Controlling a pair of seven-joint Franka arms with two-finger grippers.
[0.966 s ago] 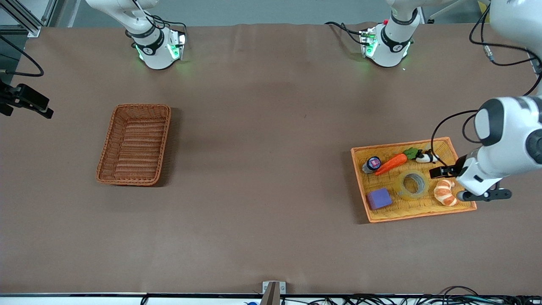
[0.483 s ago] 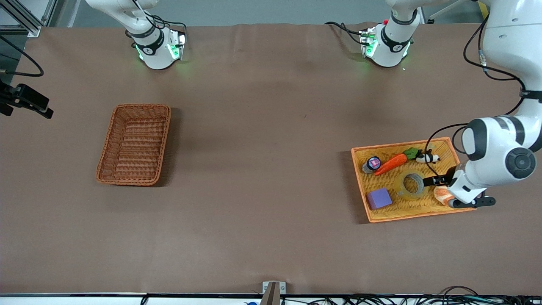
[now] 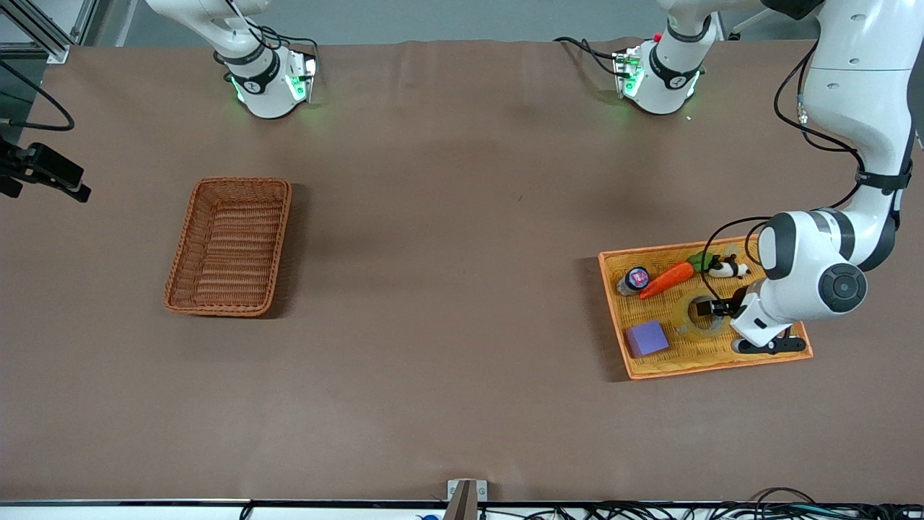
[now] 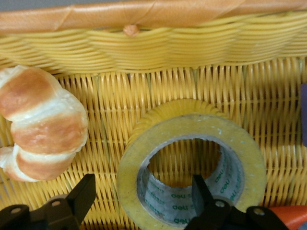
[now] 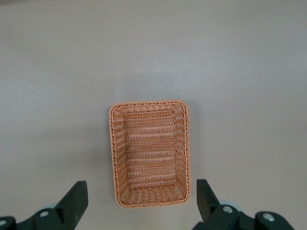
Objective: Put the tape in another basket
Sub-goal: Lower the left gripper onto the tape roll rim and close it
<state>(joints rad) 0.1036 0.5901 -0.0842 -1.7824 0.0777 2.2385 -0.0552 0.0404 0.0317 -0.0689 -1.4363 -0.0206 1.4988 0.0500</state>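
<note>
I am at the grasping step: the tape [image 4: 192, 163] has yet to leave the yellow tray [image 3: 722, 357] at the left arm's end of the table, and my judgement is that the next move calls for closing on the ring's wall, lifting it clear of the tray's orange rim, and carrying it along the table to the basket [image 3: 229, 247] at the right arm's end. That reddish-brown basket is smaller than the yellow tray, deep-sided and with nothing in it; my right gripper [image 5: 139, 203] hangs high above it with its jaws spread wide, waiting. The yellow tray is flatter and crowded: the tape lies flat near its middle, a purple block [image 3: 646, 338] is beside the tape, a croissant [image 4: 41, 127] lies just beside it on the tray's weave, a carrot [image 3: 668, 279] is farther from the front camera than the tape, a small round-capped jar [image 3: 635, 278] is next to the carrot, and a tiny black-and-white toy [image 3: 728, 269] is by the carrot's green top. My left gripper [image 4: 139, 196] is down at the tape with jaws apart, one finger inside the grey core and the other outside the roll, straddling its wall but not yet pinching it.
</note>
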